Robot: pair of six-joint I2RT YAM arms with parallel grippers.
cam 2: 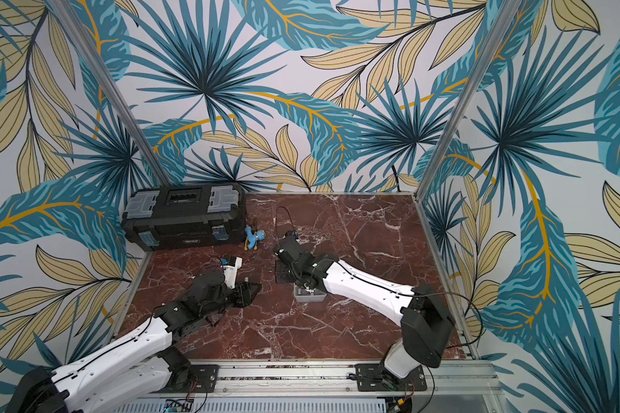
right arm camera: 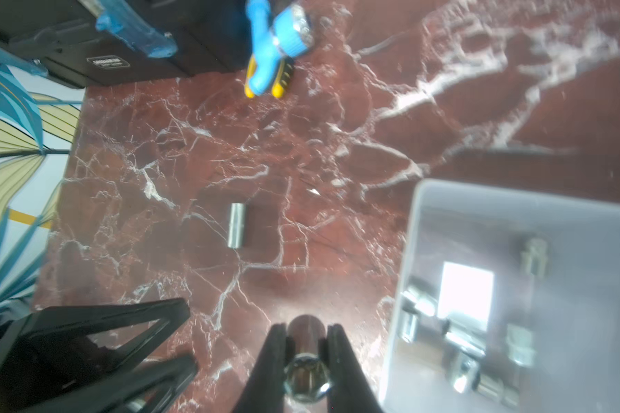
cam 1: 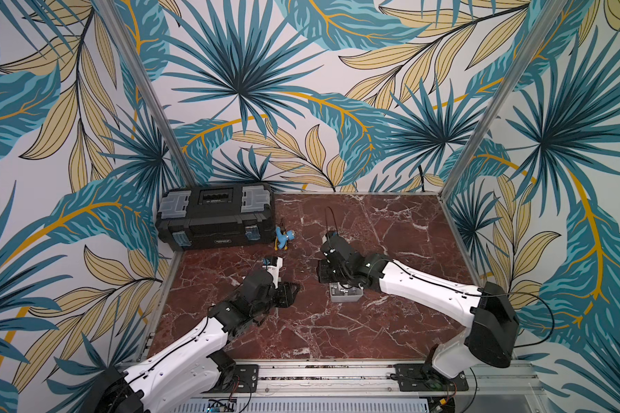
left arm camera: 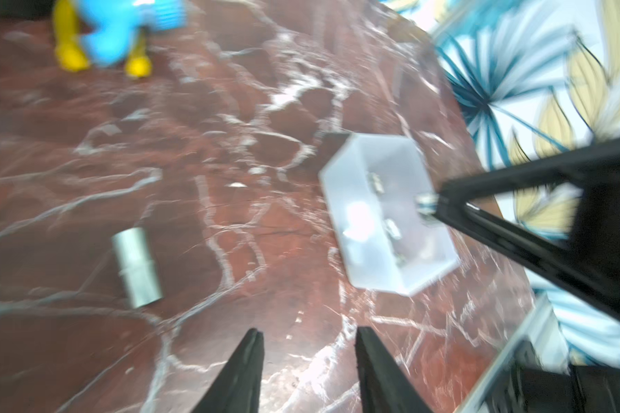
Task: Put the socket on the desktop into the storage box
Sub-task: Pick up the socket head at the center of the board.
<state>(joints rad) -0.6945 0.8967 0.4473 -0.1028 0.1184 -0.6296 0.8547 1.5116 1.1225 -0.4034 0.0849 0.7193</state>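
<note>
My right gripper (right arm camera: 306, 327) is shut on a shiny steel socket (right arm camera: 306, 361), which it holds end-on just above the desktop (cam 1: 373, 232), beside the rim of the storage box (right arm camera: 408, 250). The box (cam 1: 346, 295) is a small translucent grey-white bin with several sockets lying inside. Another socket (right arm camera: 237, 225) lies on its side on the marble, also in the left wrist view (left arm camera: 136, 266). My left gripper (left arm camera: 308, 330) hovers open and empty over bare marble, left of the box (left arm camera: 337, 221) and apart from that lying socket.
A large black toolbox (cam 1: 215, 218) with grey latches stands at the back left corner. A blue and yellow toy (cam 1: 283, 237) lies just to its right. Aluminium rails edge the desktop, and patterned walls close in three sides.
</note>
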